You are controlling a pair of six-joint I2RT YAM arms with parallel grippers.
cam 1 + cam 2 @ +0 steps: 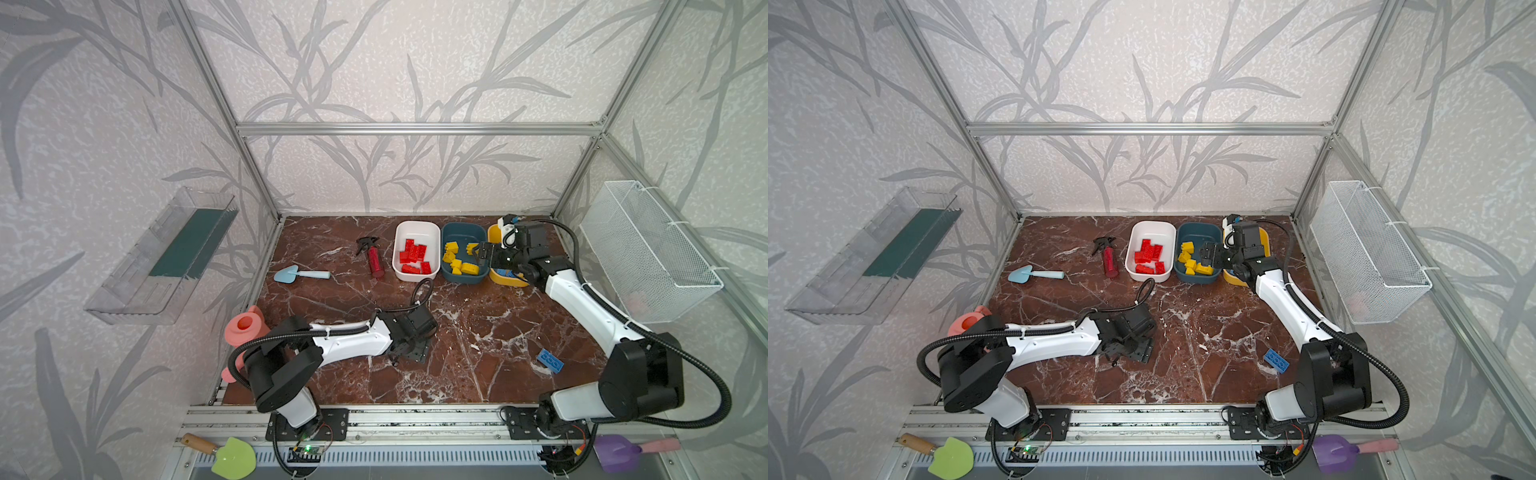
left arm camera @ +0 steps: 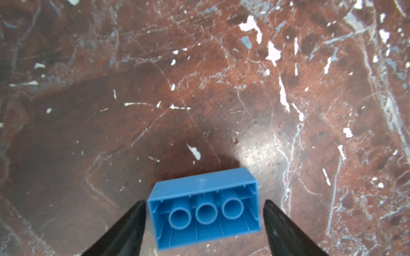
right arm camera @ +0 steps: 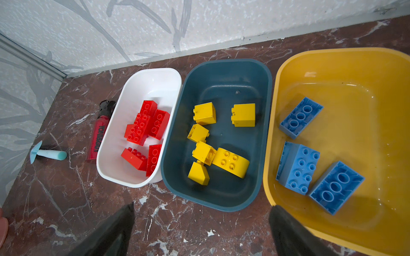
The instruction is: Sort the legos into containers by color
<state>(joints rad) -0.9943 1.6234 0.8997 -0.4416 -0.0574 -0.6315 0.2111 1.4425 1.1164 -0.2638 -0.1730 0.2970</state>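
Reds (image 3: 144, 128) and yellows (image 3: 208, 141) binned, four blues (image 3: 297, 170) in yellow tub (image 3: 332, 55). Still out: loose blue (image 1: 550, 360) on table (image 1: 457, 374), upturned blue (image 2: 203, 217) between spread jaws of my left gripper (image 2: 204, 201) (not clamped yet, I think). Right gripper (image 3: 202, 204) wide, empty

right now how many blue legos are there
6 blue legos: four in the yellow tub, one loose on the table, one between the left claw's open jaws. Others may be hidden.

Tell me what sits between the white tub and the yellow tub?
The dark teal tub, holding yellow bricks, stands between the white tub and the yellow tub, clearest in the right wrist view.
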